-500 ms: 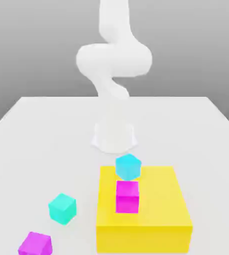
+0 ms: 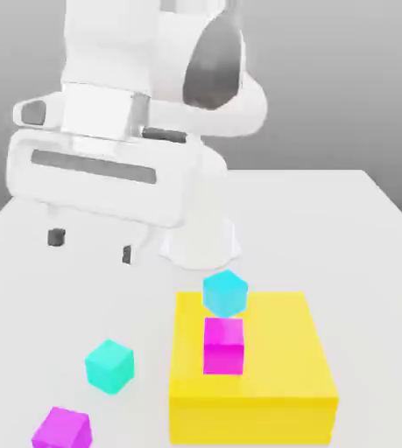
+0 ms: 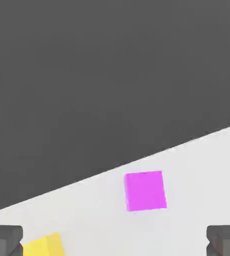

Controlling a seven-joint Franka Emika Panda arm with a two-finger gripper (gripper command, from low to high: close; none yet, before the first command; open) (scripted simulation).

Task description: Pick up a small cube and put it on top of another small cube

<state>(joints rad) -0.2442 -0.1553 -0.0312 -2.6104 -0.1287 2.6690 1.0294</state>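
Four small cubes and one big yellow block [image 2: 252,363] sit on the white table [image 2: 344,227] in the exterior view. Starting at that view's left, a magenta cube [image 2: 62,429] rests on the table near the front edge. Just beyond it and slightly to the right stands the small cube [image 2: 109,365], turquoise with a greenish tint, alone on the table surface and touching nothing. Above these two hangs the gripper [image 2: 91,245], carried by the white arm [image 2: 178,79]; its two dark fingertips [image 2: 56,236] are spread wide apart with nothing between them, and they hover well clear of the table. Farther right lies the yellow block, with a second magenta cube [image 2: 224,346] on its top face near the left side. A bluer, sky-coloured cube [image 2: 225,292] sits behind that magenta cube, on the same block. The arm's round base [image 2: 206,243] stands behind the block.

In the hand view, the fingertips [image 3: 4,240] show at the two lower corners, far apart, with a magenta cube [image 3: 146,190] on the white table between them and a yellow corner [image 3: 44,246] beside one fingertip.
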